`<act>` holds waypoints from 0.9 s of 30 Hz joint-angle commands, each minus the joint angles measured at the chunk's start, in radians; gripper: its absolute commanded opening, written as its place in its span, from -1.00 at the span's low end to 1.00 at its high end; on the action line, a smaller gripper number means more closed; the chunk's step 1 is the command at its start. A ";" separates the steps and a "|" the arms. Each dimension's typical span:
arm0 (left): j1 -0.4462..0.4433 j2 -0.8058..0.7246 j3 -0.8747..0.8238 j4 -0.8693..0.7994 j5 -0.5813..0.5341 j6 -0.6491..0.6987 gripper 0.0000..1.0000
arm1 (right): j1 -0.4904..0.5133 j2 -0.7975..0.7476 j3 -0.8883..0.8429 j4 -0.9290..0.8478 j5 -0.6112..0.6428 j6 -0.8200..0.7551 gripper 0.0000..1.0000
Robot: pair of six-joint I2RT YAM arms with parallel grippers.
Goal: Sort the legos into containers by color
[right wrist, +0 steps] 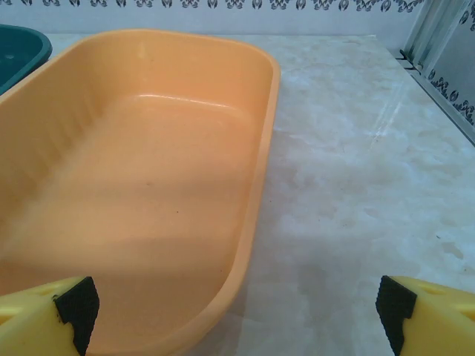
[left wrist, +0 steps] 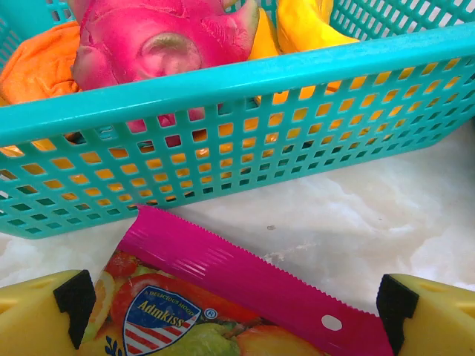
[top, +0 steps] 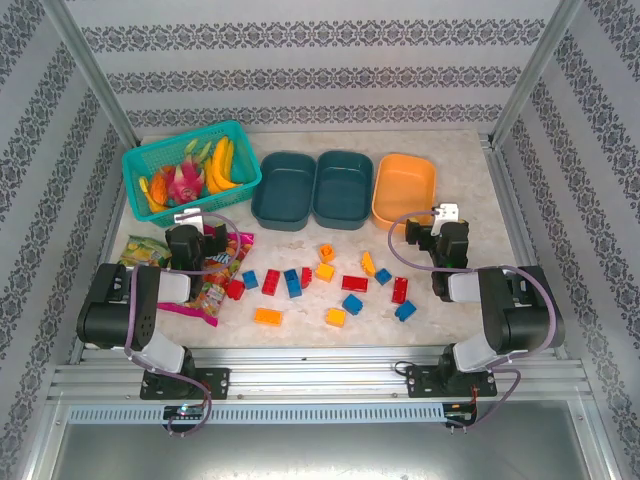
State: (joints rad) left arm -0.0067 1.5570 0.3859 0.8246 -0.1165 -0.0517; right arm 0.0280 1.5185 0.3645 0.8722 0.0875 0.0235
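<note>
Left gripper (left wrist: 236,300) and right gripper (right wrist: 236,304): spread, empty. Risk: left sits over snack bag (left wrist: 245,271), lower centre, and probably snags it instead of legos (top: 325,272).

Pretty bright, even light from overhead, shadows soft and faint. Bit of glare on the table (right wrist: 386,122) and a sheen inside the orange tub (right wrist: 174,100). Everything's reasonably sharp.
</note>
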 commanded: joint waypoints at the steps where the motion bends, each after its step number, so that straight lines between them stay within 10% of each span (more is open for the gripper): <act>1: -0.008 0.003 0.005 0.048 -0.017 0.009 1.00 | -0.007 -0.010 0.016 0.029 -0.018 0.012 0.95; 19: -0.008 -0.002 -0.001 0.060 -0.011 0.011 1.00 | -0.007 -0.010 0.017 0.028 -0.017 0.012 0.96; 27: -0.094 -0.377 0.016 -0.283 -0.180 -0.020 0.99 | 0.074 -0.286 0.010 -0.163 0.219 -0.010 0.95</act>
State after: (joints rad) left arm -0.0719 1.2987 0.3862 0.6693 -0.2031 -0.0513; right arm 0.0685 1.3605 0.3634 0.7773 0.1768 0.0216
